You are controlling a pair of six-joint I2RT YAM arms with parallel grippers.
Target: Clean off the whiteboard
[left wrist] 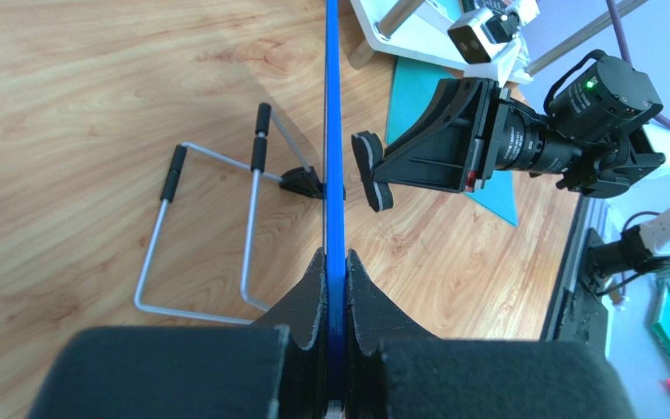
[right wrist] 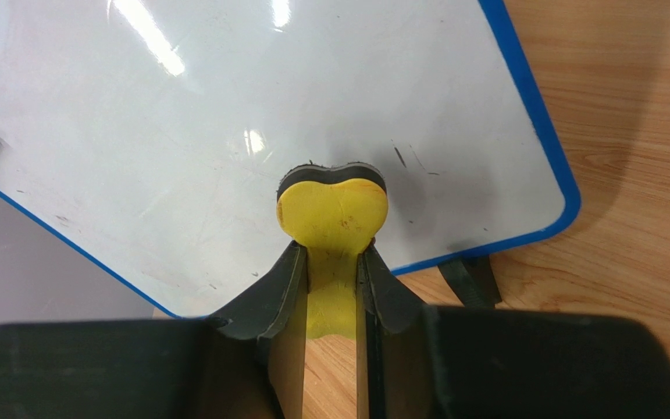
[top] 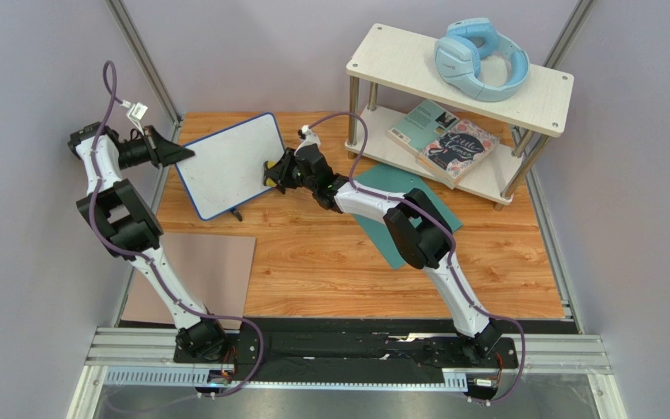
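The whiteboard [top: 229, 164], white with a thin blue rim, stands tilted at the back left of the wooden table. My left gripper [top: 181, 154] is shut on its left edge; in the left wrist view the blue rim [left wrist: 335, 157] runs edge-on between the jaws of my left gripper [left wrist: 336, 258]. My right gripper [top: 270, 172] is shut on a yellow eraser [right wrist: 333, 209] with a black felt face, pressed against the board's surface [right wrist: 251, 105] near its right edge. The board looks almost wiped, with faint small black marks [right wrist: 400, 157] beside the eraser.
A wire stand [left wrist: 216, 236] with black tips sits behind the board. A teal sheet [top: 404, 209] lies under the right arm. A brownish-pink mat [top: 216, 262] lies front left. A white two-level shelf [top: 461, 78] at back right holds blue headphones [top: 480, 58] and books [top: 443, 140].
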